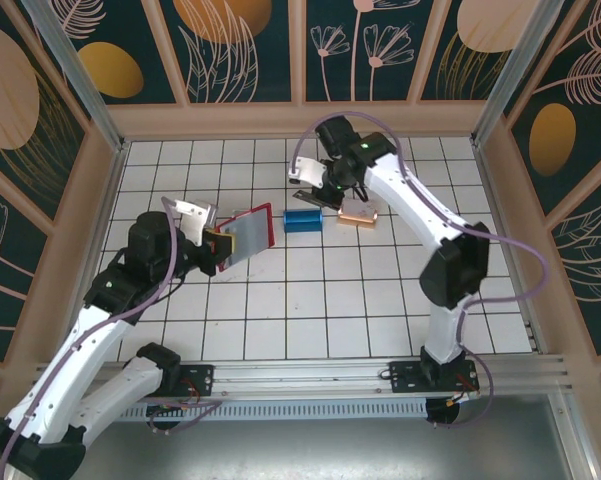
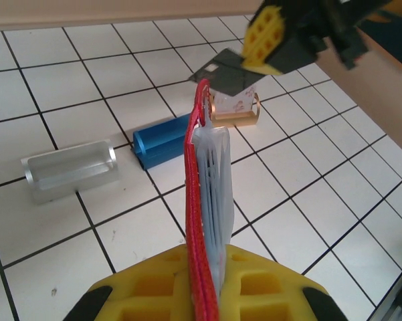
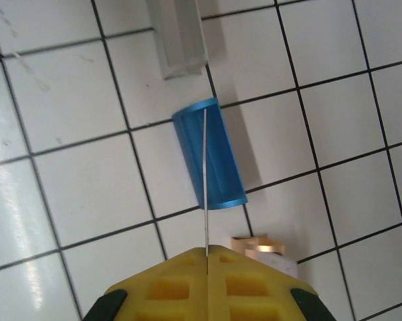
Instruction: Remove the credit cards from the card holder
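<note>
One thin dark card, red clear-pocketed card holder

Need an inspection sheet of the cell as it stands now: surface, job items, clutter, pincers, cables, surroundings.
surface: white tiled table, no spills seen
job's things: red wallet held up edge-on; black card out of it, held in the air
clutter: silver block, blue block and copper block on the tiles
grippers: left pincer shut on red wallet; right pincer shut on black card
cables: purple cable along each arm, no snag seen
surroundings: leaf-patterned walls
</note>
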`<state>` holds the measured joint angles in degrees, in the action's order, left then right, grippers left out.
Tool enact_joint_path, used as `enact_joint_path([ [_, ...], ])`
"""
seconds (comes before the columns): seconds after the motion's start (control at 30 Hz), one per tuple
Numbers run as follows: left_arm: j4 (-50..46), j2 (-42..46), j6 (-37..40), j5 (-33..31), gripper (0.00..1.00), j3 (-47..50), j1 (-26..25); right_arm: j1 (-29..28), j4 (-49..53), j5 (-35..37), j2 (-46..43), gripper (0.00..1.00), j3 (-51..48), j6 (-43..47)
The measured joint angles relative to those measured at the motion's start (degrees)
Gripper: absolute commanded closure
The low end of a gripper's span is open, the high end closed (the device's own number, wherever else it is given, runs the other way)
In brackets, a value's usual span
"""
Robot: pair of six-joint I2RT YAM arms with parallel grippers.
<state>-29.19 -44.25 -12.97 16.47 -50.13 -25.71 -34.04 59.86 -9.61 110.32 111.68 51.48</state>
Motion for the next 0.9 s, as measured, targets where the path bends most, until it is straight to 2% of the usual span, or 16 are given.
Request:
enact_joint_path([
  [0.3, 3.13, 3.61, -3.87, -0.7, 1.0, 4.13, 0.0, -0.07, 4.9, 2.01, 13.03, 1.0, 10.38, 5.75],
  [0.9, 5.27, 6.64, -6.82, -0.44, 1.0, 6.1, 0.0, -0.94, 4.68, 3.41, 20.39, 1.0, 11.96, 10.16],
])
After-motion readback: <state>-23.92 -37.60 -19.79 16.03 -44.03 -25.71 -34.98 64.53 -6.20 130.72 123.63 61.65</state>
